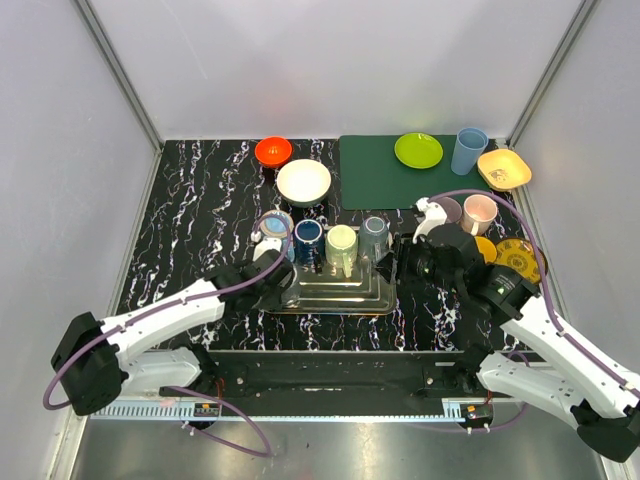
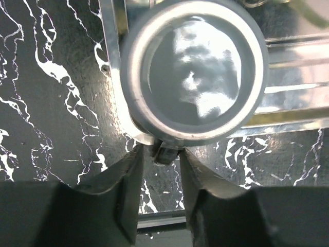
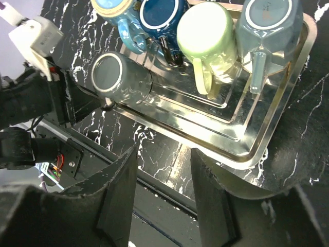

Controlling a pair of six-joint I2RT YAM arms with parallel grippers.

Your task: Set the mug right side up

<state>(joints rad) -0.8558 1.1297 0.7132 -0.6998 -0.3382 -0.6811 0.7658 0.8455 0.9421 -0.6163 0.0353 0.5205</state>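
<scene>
A dark grey mug [image 3: 123,80] lies tilted on its side at the near left corner of the metal tray [image 3: 231,139], its base [image 2: 195,72] facing my left wrist camera. My left gripper [image 2: 160,154] is opening around its handle [image 2: 165,153]; in the top view that gripper [image 1: 278,268] hides the mug. My right gripper [image 3: 163,154] is open and empty, above the tray's right end; it also shows in the top view [image 1: 392,265].
Several mugs stand along the tray's far side: light blue [image 1: 272,228], dark blue [image 1: 308,234], pale green [image 1: 341,241], grey-blue [image 1: 375,230]. Behind are a white bowl [image 1: 303,181], an orange bowl [image 1: 273,150], a green mat [image 1: 370,175], a pink mug [image 1: 480,210] and yellow plates [image 1: 515,258].
</scene>
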